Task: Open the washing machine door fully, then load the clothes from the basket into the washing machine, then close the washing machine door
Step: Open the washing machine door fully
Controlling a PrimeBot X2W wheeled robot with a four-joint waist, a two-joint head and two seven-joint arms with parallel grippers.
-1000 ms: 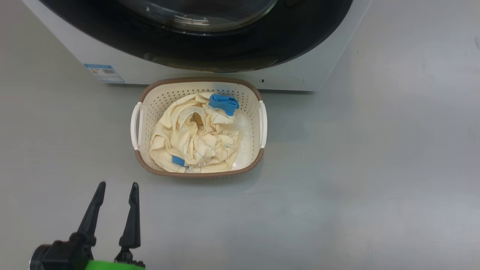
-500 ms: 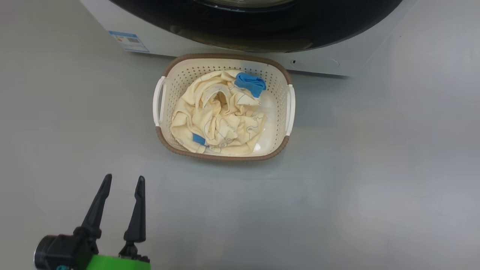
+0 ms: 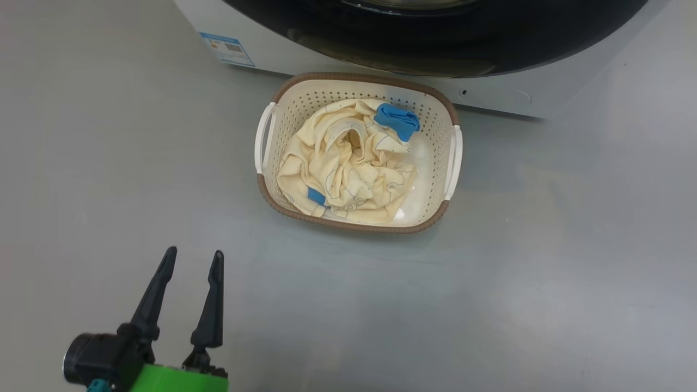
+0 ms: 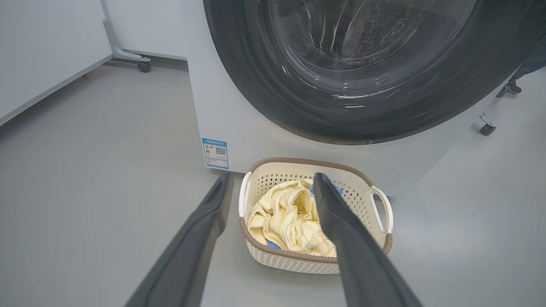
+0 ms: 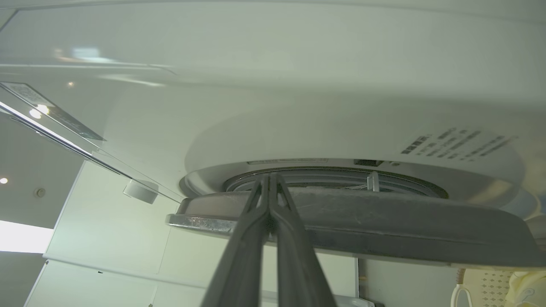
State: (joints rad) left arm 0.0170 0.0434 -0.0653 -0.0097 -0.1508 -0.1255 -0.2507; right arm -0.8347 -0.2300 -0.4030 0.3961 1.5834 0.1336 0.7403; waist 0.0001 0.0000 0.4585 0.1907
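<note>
the basket [image 3: 354,227] of clothes [image 3: 348,174] sits on the floor just before the washing machine [image 3: 490,100], long axis parallel to its front. the left gripper [image 3: 195,251] hangs wide open and empty. the right gripper [image 5: 269,177], pinched closed on nothing, points at the washing machine door [image 5: 384,221].

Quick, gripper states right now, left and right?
Left gripper: open, holding nothing.
Right gripper: shut, nothing between its fingers, tips by the rim of the washing machine door.

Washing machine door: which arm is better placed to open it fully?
Right. The right gripper, shut, sits at the rim of the washing machine door, which looks ajar. The left gripper hangs open, short of the basket.
</note>
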